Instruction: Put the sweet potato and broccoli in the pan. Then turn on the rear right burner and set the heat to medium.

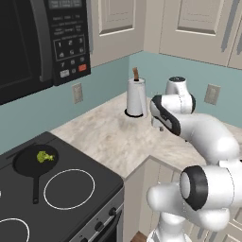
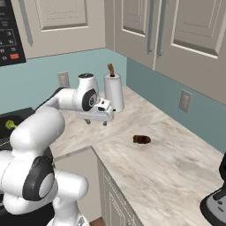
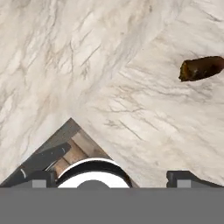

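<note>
the marbled beige counter (image 2: 176, 167) wraps the corner under pale panelled wall cabinets (image 2: 185, 26) and a teal backsplash (image 2: 150, 84) with wall outlets. to the left sits the black glass cooktop (image 1: 85, 198) with white-outlined rings, and a black microwave (image 1: 42, 38) hangs above it. the white arm reaches out over the counter's inner corner, its pincer (image 2: 97, 122) hanging above bare stone, apart from everything — in the hand view the two dark fingertips (image 3: 186, 177) stand wide apart at the bottom edge, so the pincer is released and holds nothing. a white paper towel roll (image 2: 114, 92) on a brown-topped post stands upright near the back wall, just beyond the hand. the pan (image 1: 34, 163) rests on the cooktop's rear right zone, handle pointing toward the front, with the broccoli (image 1: 44, 156) lying inside it. the sweet potato (image 2: 141, 139) lies alone on the open counter, well to the right of the pincer; in the hand view it shows near the upper right edge (image 3: 202, 68). a dark appliance base (image 2: 216, 203) sits at the counter's far right.
</note>
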Robot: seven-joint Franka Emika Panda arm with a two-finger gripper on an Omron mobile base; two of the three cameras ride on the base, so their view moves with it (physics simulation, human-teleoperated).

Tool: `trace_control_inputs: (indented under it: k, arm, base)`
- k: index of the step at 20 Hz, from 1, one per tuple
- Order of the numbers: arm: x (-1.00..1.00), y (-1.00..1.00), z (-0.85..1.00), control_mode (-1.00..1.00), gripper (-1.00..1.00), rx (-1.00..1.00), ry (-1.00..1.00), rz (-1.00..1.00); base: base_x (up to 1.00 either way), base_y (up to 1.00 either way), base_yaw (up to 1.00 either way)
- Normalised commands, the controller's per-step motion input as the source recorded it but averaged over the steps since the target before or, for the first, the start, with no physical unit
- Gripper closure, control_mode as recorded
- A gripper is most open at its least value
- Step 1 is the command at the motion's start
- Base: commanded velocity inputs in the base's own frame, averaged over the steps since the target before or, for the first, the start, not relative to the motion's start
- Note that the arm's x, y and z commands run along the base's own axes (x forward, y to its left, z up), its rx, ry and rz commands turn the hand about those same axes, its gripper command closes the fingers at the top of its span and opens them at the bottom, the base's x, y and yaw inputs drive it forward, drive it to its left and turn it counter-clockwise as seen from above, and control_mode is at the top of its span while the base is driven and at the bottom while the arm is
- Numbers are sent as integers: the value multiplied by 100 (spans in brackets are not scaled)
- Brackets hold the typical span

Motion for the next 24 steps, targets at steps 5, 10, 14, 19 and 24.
trace_control_inputs:
  k: [5, 10, 14, 19, 24]
  arm:
    - [-10, -97, 0, -100, -100, 0, 6, -47]
    - [0, -86, 0, -100, -100, 0, 0, -54]
    - [0, -76, 0, -100, -100, 7, -1, -54]
    - [0, -49, -9, -100, -100, 4, 0, -58]
    - [3, -10, -1, -100, -100, 3, -13, -38]
  base:
    - [0, 0, 0]
    - [0, 0, 0]
    - [0, 0, 0]
    - [0, 0, 0]
    - [0, 0, 0]
